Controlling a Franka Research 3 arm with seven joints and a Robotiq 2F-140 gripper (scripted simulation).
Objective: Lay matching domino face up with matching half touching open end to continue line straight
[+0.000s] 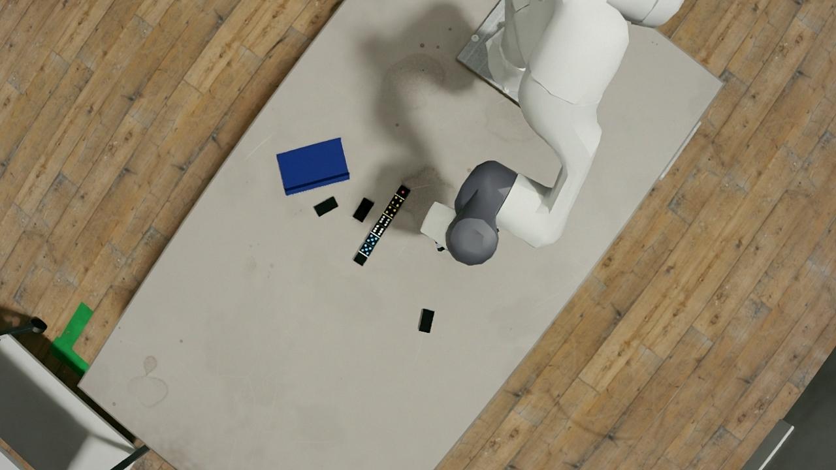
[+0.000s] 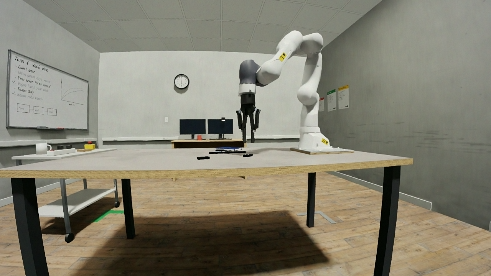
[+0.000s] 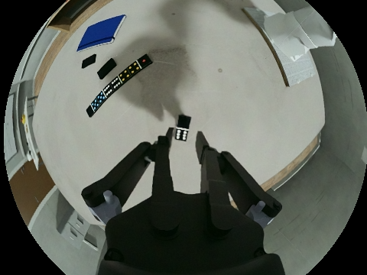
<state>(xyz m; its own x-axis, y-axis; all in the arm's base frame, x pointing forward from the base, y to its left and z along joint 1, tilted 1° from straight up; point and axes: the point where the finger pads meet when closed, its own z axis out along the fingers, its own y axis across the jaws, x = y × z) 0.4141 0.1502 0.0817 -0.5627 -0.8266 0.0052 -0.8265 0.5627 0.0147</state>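
Fingers (image 2: 248, 141) stand modestly apart above the worktop, holding nothing. Beneath them, a blank-six domino (image 2: 247, 155) (image 3: 183, 127) lies face up, so its blank half looks the match for the blank end of the domino line (image 1: 381, 226) (image 2: 226, 152) (image 3: 114, 86), at ten o'clock in the wrist view. Beyond it, two face-down dominoes, the nearer one (image 1: 363, 209) (image 3: 106, 69) and the farther one (image 1: 325, 206) (image 3: 89, 61), seemingly need no turning now.

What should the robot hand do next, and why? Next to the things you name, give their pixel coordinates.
Probably lower the gripper (image 2: 248, 141) (image 3: 184, 131) and grasp the face-up domino (image 2: 247, 155) (image 3: 183, 128). The gripper is open above it, holding nothing, and the domino's blank half seems to match the line's blank end (image 1: 360, 258) (image 2: 211, 152) (image 3: 90, 111).
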